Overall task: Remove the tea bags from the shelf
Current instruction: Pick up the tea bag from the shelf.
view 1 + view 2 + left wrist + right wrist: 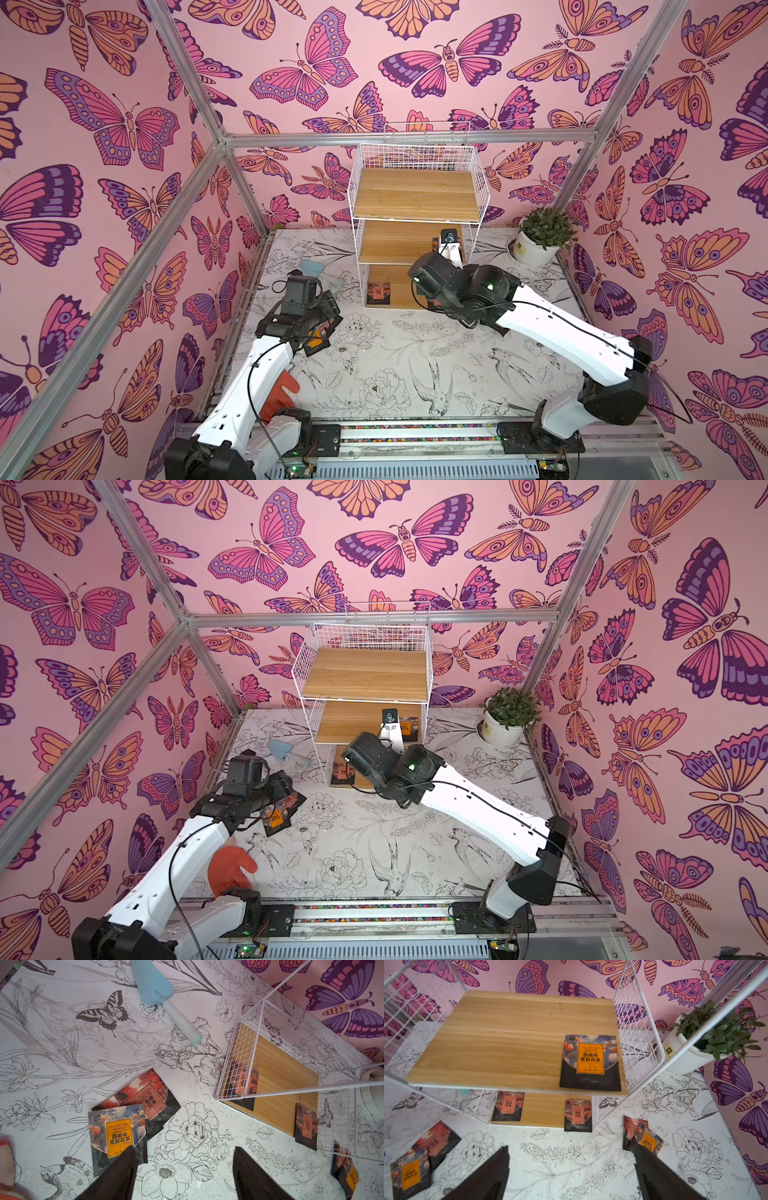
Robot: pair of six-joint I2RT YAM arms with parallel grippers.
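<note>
**Tea bags (590,1064) on a wire shelf (415,193) and on the table (415,374); both grippers released**

A white wire shelf with three stepped wooden boards stands at the back of a flower-printed table, against butterfly wallpaper. In the right wrist view, an orange-labelled tea bag lies flat at the right front corner of the middle board. Two reddish tea bags (508,1109) lie well apart on the bottom board, and the right-hand one overhangs its front edge.

More bags lie on the table. Left of the shelf, an orange-labelled bag (119,1136) overlaps a reddish one (149,1099). The left gripper (185,1167) hovers over this pile with its jaws spread and nothing between them. One finger (116,1174) crosses the orange bag's corner in the view, but does not touch it.

Just beside the shelf's right front leg, another orange bag (644,1140) rests on a reddish one. The right gripper (571,1167) faces the shelf front with its jaws wide apart, holding nothing.

A pale blue trowel (164,999) lies left of the shelf. A white plant pot (536,245) stands to its right. An orange-red glove (278,395) lies by the left arm.
</note>
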